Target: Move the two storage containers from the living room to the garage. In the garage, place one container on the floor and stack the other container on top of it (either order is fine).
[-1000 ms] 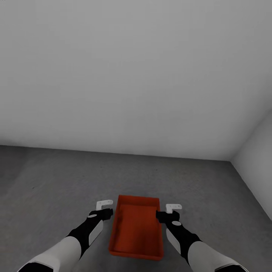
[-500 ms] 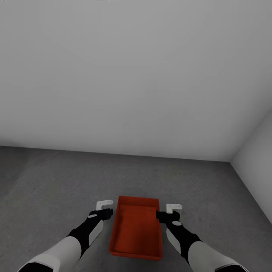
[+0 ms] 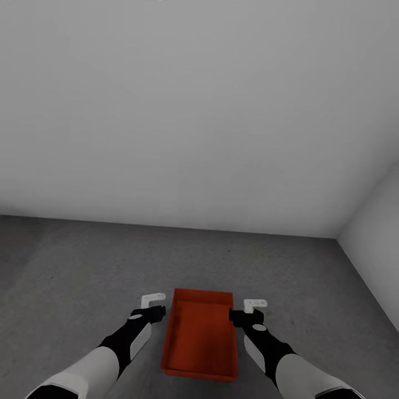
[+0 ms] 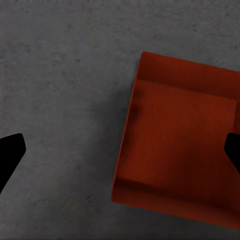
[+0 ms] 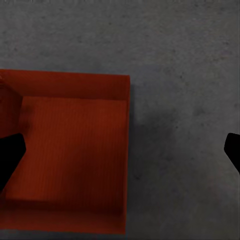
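Observation:
One orange-red storage container (image 3: 200, 338) lies on the dark grey concrete floor (image 3: 83, 266) of the garage, long side pointing away from me. My left gripper (image 3: 157, 309) hangs open beside its far left corner, and my right gripper (image 3: 239, 315) hangs open beside its far right corner. Neither holds anything. From above, the left gripper (image 4: 122, 150) has its black fingertips spread wide over the container (image 4: 180, 145) and the bare floor (image 4: 60, 100). The right gripper (image 5: 122, 150) is spread the same way over the container (image 5: 70, 150) and the floor (image 5: 185, 150).
A plain pale grey wall (image 3: 199, 111) runs across the back, meeting a side wall (image 3: 377, 244) in a corner at the right. Bare concrete stretches to the left of the container and ahead of it.
The container looks almost the same in the head view as a second ago. Both arms stay almost still.

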